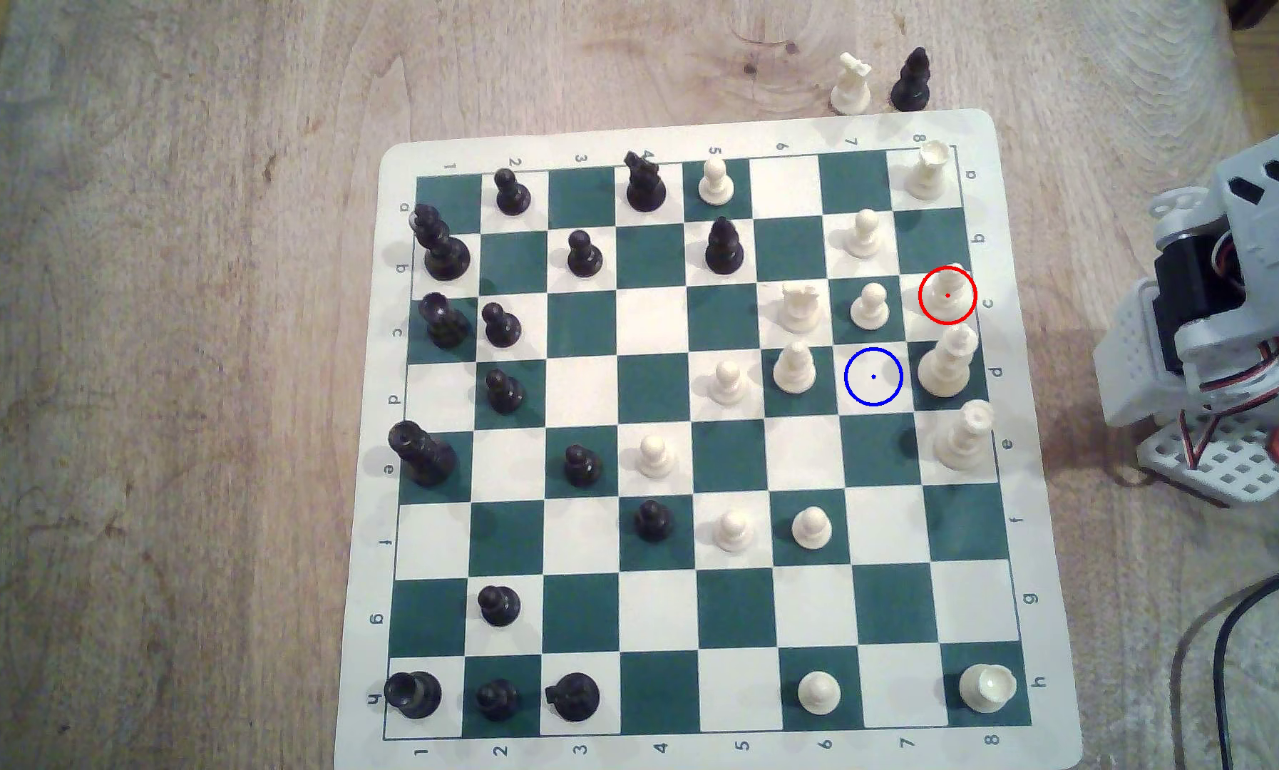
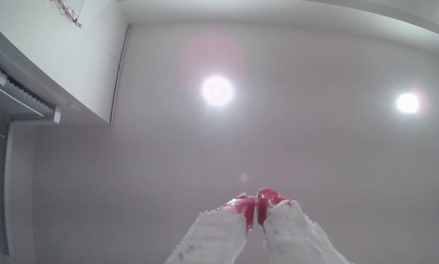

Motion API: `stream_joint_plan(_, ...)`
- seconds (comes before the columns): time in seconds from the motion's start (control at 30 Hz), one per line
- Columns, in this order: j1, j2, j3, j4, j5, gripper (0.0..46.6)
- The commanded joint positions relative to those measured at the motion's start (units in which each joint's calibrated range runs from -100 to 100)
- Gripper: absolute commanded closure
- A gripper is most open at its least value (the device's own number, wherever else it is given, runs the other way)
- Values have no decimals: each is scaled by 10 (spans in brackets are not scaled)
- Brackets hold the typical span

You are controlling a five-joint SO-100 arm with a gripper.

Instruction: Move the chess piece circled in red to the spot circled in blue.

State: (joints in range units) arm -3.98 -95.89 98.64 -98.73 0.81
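The chess piece (image 1: 948, 290), a cream bishop-like piece ringed in red, stands on a cream square near the board's edge at the exterior view's right. The spot (image 1: 873, 377), a cream square with a blue circle and dot, lies one square diagonally from it and is bare. The folded arm (image 1: 1214, 296) rests off the board at the exterior view's right, apart from every piece. In the wrist view my gripper (image 2: 256, 200) points up at the ceiling, its red-tipped white fingers (image 2: 244, 208) pressed together with nothing between them.
Cream pawns (image 1: 870, 305) and taller crowned cream pieces (image 1: 948, 363) crowd the squares around the bishop and the spot. Black pieces (image 1: 503, 326) fill the board's side at the exterior view's left. Two captured pieces (image 1: 851, 85) stand on the wooden table beyond the board. A black cable (image 1: 1236, 614) runs by the arm.
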Motion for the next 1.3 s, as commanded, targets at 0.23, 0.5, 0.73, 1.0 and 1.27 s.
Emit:
stream_joint_plan(0.23, 17, 1, -18, 172, 0, 464)
stream_joint_plan(0.5, 150, 2, -178, 573, 0, 464)
stream_joint_plan(0.73, 237, 2, -315, 1075, -3, 464)
stream_joint_plan(1.0, 297, 1, -441, 1473, -28, 391)
stream_joint_plan(1.27, 347, -1, -451, 1581, -73, 442)
